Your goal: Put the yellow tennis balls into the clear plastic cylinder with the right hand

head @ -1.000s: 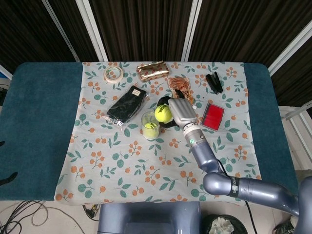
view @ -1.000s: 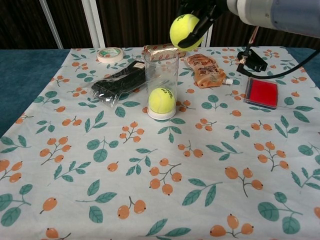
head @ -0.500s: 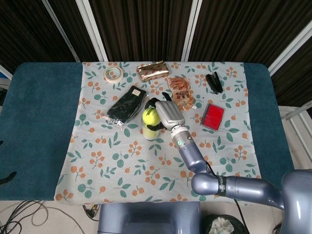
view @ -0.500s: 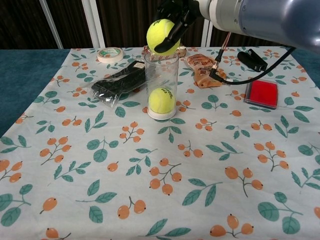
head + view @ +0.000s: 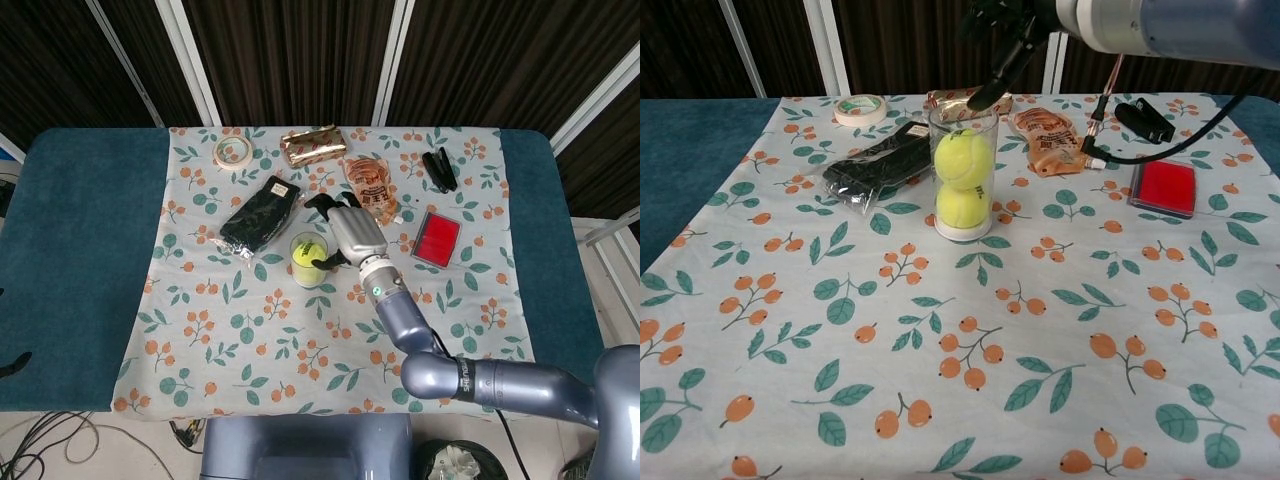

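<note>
With two balls (image 5: 963, 160) stacked in the upright tube (image 5: 963, 175), the right hand (image 5: 1005, 40) hovers at its 1 o'clock, fingers spread and empty

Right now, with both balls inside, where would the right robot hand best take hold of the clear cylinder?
Probably around the upper wall of the clear cylinder, coming from the right, where the right robot hand hovers open. It stands upright, its round wall suits a wrap, and the black pouch crowds its left.
</note>
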